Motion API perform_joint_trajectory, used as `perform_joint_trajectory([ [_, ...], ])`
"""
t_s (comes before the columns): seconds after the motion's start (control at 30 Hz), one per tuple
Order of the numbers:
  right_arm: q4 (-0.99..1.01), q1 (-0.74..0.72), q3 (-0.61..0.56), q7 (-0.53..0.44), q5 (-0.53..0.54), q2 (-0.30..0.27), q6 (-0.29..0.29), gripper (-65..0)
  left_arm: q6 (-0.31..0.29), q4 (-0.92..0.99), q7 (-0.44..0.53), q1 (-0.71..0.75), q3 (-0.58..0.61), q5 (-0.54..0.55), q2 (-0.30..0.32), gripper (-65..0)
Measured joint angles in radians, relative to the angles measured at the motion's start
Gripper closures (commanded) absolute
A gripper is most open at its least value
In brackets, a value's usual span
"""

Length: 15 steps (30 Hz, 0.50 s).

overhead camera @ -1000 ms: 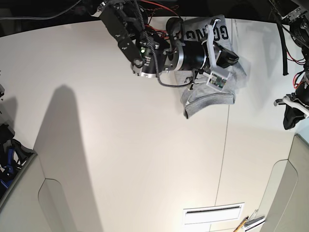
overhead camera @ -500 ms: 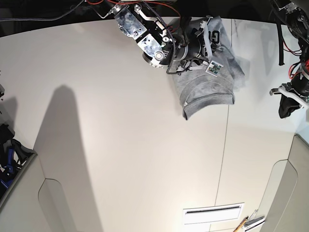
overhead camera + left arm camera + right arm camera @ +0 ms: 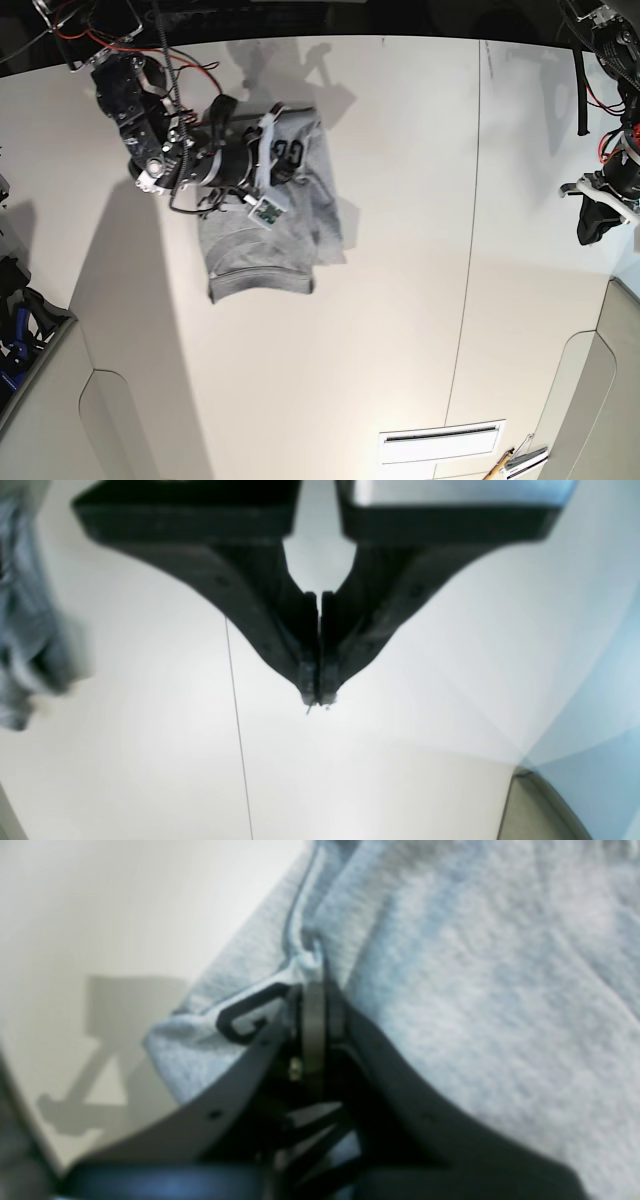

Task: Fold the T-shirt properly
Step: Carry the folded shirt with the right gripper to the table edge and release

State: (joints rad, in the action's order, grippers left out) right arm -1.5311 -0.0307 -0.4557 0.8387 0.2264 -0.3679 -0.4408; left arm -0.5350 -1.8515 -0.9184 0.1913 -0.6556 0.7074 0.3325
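Observation:
The heather-grey T-shirt [image 3: 262,245] is a bunched, folded bundle on the back left part of the white table [image 3: 400,300], with a bit of black lettering showing at its top end. My right gripper [image 3: 292,152] is shut on a fold of the T-shirt's fabric [image 3: 450,965], pinching a hem edge [image 3: 312,985]. I cannot tell whether the bundle hangs or rests on the table. My left gripper [image 3: 318,700] is shut and empty above bare table at the far right [image 3: 600,215]. The T-shirt shows blurred at the left edge of the left wrist view [image 3: 30,630].
A thin seam [image 3: 470,250] runs front to back across the table. A white slotted plate [image 3: 442,440] and a small tool [image 3: 508,463] lie at the front edge. A dark bin with blue items [image 3: 20,320] stands at the left.
My right arm has swung left with the T-shirt in its grip, carrying the bundle from the back right-of-middle to the back left. My left arm has hardly moved.

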Motion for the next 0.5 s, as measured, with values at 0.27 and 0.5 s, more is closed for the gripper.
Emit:
perform_joint_trajectory([
  [0.27, 0.0, -0.014, 0.047, 0.019, -0.098, -0.252, 0.0, 0.0, 0.0, 0.0, 0.0, 0.0, 0.0, 0.0, 0.0, 0.0],
  [0.5, 0.011, -0.005, 0.048, 0.133, -0.143, -0.385, 0.011, 0.0, 0.0, 0.0, 0.0, 0.0, 0.0, 0.0, 0.0, 0.0],
])
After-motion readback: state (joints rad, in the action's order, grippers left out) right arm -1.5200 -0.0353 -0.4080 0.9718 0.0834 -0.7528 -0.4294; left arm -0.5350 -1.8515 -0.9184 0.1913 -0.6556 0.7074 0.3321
